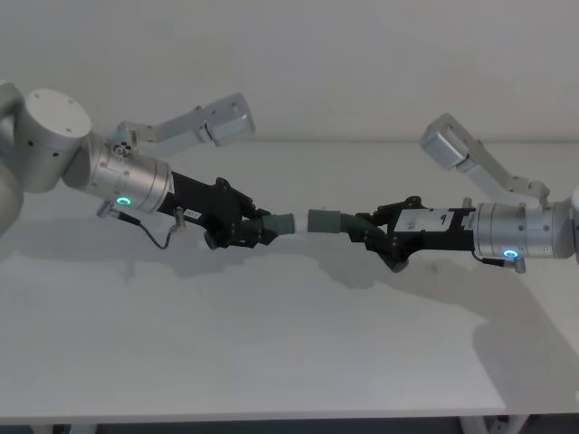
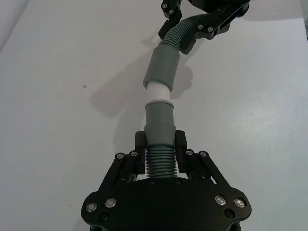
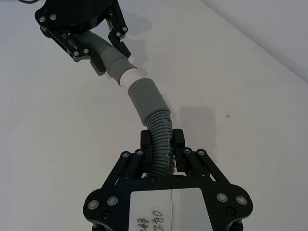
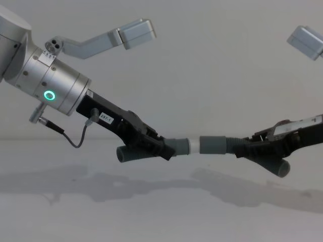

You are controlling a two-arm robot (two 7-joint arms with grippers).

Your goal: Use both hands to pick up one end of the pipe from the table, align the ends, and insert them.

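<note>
Both grippers hold the pipe pieces in the air above the table (image 1: pixel 271 353). My left gripper (image 1: pixel 258 228) (image 2: pixel 160 144) (image 4: pixel 166 147) is shut on the ribbed part of the left pipe piece (image 1: pixel 282 223) (image 2: pixel 160 120), whose end carries a white tip (image 4: pixel 193 145). On the other side, my right gripper (image 1: pixel 366 226) (image 3: pixel 161 139) (image 4: pixel 242 147) is shut on the right pipe piece (image 1: pixel 324 221) (image 3: pixel 147 98), which ends in a smooth grey sleeve (image 4: pixel 213 144). The two ends face each other nearly in line. The white tip meets the mouth of the sleeve (image 2: pixel 162 67).
The silver arm links (image 1: pixel 213 122) (image 1: pixel 457 149) rise behind each wrist. A thin cable (image 1: pixel 158 240) hangs under the left wrist. The table's front edge (image 1: pixel 271 418) runs along the bottom of the head view. A plain wall stands behind.
</note>
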